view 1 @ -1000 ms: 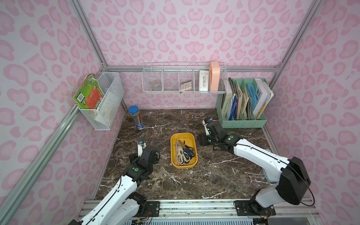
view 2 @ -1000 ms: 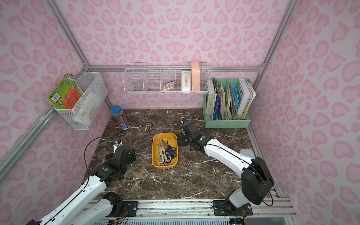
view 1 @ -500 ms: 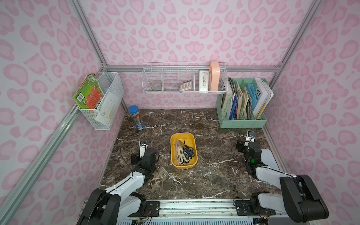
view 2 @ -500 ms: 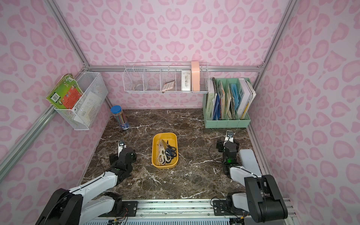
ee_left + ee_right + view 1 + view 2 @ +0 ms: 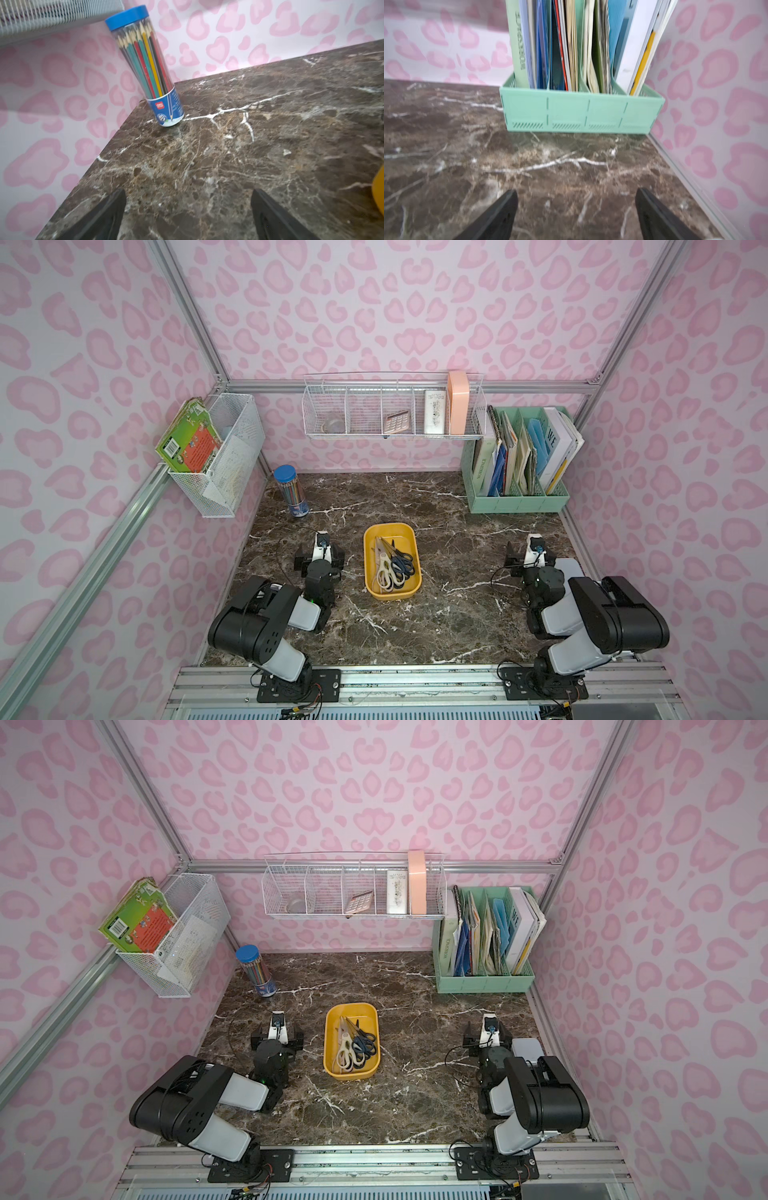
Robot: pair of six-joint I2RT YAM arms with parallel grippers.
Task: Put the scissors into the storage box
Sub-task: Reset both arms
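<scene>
Scissors: lay inside storage box.
Left pincer: spread, empty.
Right pincer: spread, empty.

Scissors in box, mid table, btwn arms.

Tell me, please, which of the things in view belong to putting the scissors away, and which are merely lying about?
Part of the job:
- scissors, lying in the box
- yellow storage box

Just lying about:
- pencil tube
- mint-green file organizer with its books
- wall wire basket holding a green book
- long wire rack with a calculator
</scene>
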